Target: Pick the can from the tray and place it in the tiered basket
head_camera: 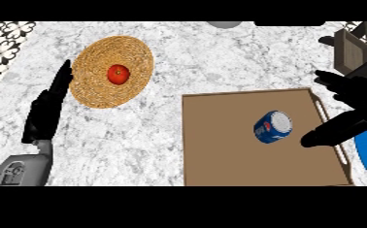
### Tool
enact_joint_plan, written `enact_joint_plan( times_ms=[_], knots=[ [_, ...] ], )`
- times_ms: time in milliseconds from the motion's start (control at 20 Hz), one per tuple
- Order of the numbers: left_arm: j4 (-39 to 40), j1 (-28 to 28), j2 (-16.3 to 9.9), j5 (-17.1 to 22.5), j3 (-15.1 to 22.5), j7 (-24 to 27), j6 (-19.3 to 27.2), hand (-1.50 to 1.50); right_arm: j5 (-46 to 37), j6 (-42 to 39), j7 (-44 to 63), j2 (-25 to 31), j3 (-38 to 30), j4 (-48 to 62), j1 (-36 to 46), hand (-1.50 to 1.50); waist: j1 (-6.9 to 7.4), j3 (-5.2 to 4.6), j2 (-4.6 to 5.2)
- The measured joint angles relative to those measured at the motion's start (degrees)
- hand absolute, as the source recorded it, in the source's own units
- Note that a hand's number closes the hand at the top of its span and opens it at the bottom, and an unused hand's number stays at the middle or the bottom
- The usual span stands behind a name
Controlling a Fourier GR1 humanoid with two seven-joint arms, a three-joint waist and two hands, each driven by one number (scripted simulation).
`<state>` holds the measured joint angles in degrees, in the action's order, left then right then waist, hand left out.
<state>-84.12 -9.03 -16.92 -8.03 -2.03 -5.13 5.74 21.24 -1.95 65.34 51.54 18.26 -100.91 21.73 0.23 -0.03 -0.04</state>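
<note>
The blue can (273, 126) bears a logo, but no readable text.

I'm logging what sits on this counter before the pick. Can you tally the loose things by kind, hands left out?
Cans: 1, the blue can, standing in the tray
Trays: 1, the brown tray
Woven mats: 1, the round woven mat
Red fruits: 1, the red fruit, on the mat
Total: 4
</note>
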Motion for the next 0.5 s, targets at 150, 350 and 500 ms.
enact_joint_plan(
  times_ms=[150,350,500],
  knots=[
    [0.62,-0.73,0.67,-0.66,0.18,-0.01,0.27,0.00,-0.36,-0.24,-0.06,-0.57,0.28,0.33,-0.28,-1.50,-0.10,-0.01,0.01],
    [2.00,-0.59,0.66,-0.59,-0.62,1.49,-0.11,0.00,-1.71,0.34,-0.05,-1.95,1.61,-0.27,-1.85,-1.50,-0.22,-0.03,0.00],
    [1.39,-0.49,0.48,-0.54,-0.99,1.13,-0.54,0.00,-2.20,0.42,-0.54,-2.92,1.66,0.96,-2.74,-1.50,-0.15,-0.01,0.01]
  ],
)
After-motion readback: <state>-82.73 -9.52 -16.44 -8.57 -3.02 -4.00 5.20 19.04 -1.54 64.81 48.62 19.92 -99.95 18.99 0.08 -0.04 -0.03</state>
